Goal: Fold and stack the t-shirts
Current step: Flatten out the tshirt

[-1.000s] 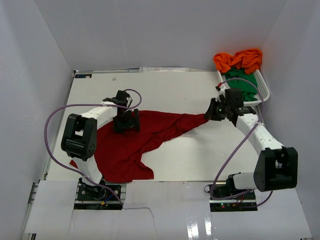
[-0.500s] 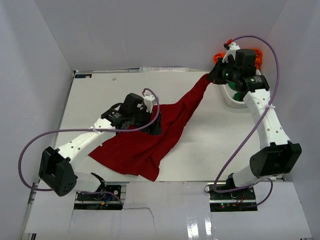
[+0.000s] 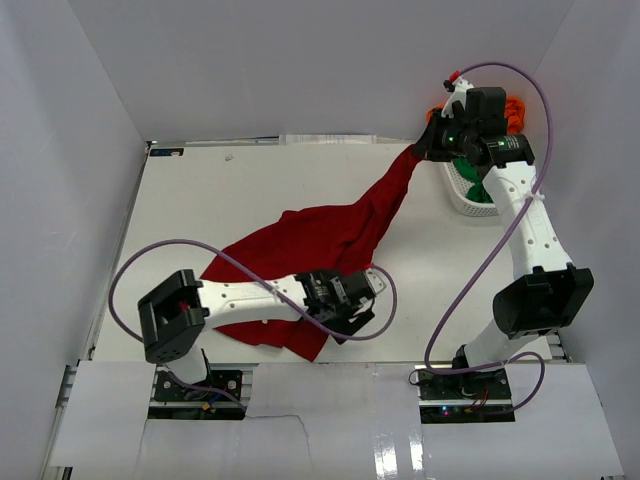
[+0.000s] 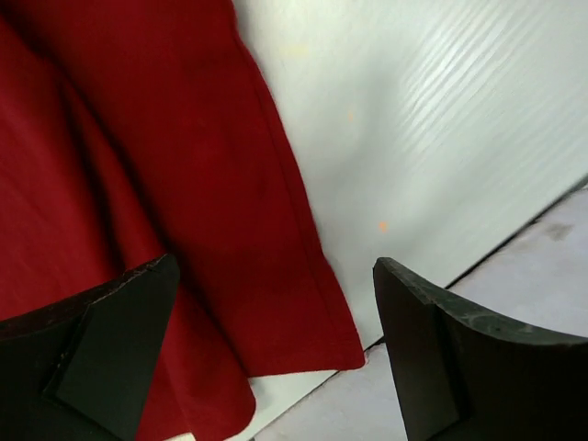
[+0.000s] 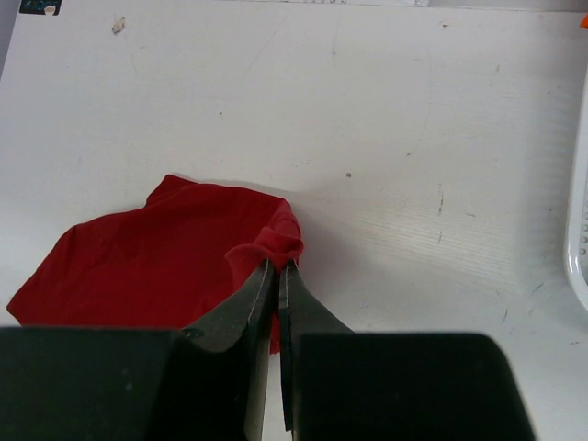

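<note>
- Progress: early. I see nothing folded and no stack started.
- The dark red fabric t-shirt [image 3: 320, 240] is the only one out on the white table [image 3: 250, 180]. It is neither flat nor spread: it runs as a drawn-out band from the upper right of the top view down to a crumpled mass at lower centre.
- Right gripper [image 3: 422, 150]: fingers pressed together, pinching one corner of the red shirt [image 5: 156, 257]. It holds that corner lifted at the upper right, just beside the white plastic lattice basket [image 3: 470, 205]. In the wrist view the fabric bunches right at the tips [image 5: 276, 266].
- Left gripper [image 3: 345, 305]: jaws spread wide and holding nothing. It hovers over the shirt's lower hem [image 4: 138, 138] near the table's bottom edge. In the wrist view the hem corner lies between the fingers [image 4: 276, 276]. I can't tell whether they touch the cloth.
- The bright orange t-shirt [image 3: 515, 105] and the green t-shirt [image 3: 475, 185] are in or on the basket at the upper right, mostly hidden behind the right arm. Both look untouched and bunched.
- Left to do, my read:
  - grab a second corner with the left gripper
  - pull the red shirt flat, then fold it
  - repeat for orange and green, then stack all three
- Roughly at step one of three shirts.
</note>
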Motion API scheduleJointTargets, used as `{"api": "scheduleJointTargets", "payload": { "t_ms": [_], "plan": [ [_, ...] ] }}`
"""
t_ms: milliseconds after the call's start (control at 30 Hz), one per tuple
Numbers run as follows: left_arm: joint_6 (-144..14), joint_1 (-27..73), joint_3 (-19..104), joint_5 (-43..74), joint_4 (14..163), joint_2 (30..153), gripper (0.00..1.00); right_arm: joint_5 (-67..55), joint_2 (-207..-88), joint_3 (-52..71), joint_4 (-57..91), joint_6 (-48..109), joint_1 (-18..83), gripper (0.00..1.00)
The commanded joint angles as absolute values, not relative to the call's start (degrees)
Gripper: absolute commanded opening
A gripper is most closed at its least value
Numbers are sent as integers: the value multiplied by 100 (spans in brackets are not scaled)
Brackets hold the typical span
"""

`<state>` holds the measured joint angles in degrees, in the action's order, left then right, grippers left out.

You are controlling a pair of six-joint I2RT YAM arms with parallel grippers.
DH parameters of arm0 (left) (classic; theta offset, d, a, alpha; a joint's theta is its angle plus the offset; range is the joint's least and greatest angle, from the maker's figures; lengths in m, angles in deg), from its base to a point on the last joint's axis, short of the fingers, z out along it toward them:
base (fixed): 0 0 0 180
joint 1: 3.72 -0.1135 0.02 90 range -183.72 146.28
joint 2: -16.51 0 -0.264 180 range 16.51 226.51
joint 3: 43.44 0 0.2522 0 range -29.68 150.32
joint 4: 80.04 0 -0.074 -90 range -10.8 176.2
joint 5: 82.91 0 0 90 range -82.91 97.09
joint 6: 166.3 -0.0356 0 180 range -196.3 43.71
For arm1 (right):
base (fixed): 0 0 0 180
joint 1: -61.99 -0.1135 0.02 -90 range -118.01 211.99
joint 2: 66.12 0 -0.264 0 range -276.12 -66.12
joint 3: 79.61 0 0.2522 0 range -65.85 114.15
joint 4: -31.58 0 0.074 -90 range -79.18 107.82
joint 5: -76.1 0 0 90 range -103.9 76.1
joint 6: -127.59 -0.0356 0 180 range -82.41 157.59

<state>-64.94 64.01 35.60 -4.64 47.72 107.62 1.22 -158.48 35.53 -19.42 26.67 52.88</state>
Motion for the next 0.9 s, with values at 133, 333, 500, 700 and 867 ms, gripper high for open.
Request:
{"api": "scheduleJointTargets", "payload": {
  "t_ms": [133, 333, 500, 700, 867],
  "plan": [
    [-5776, 6879, 3773, -1770, 3752, 10985, 98, 78, -15770, 3610, -1910, 2695, 5311, 8],
    [-5284, 6888, 3747, -1744, 3303, 10791, 96, 96, -15665, 3241, -1725, 2704, 5311, 8],
    [-4967, 6914, 3475, -1349, 3303, 10564, 90, 104, -15673, 3171, -1690, 2678, 5311, 8],
    [-4668, 7037, 3334, -865, 3311, 10352, 91, 113, -15709, 3153, -1681, 2678, 5302, 8],
    [-4448, 7274, 3228, -575, 3320, 10501, 90, 104, -15709, 3109, -1664, 2669, 5302, 8]
  ]
}}
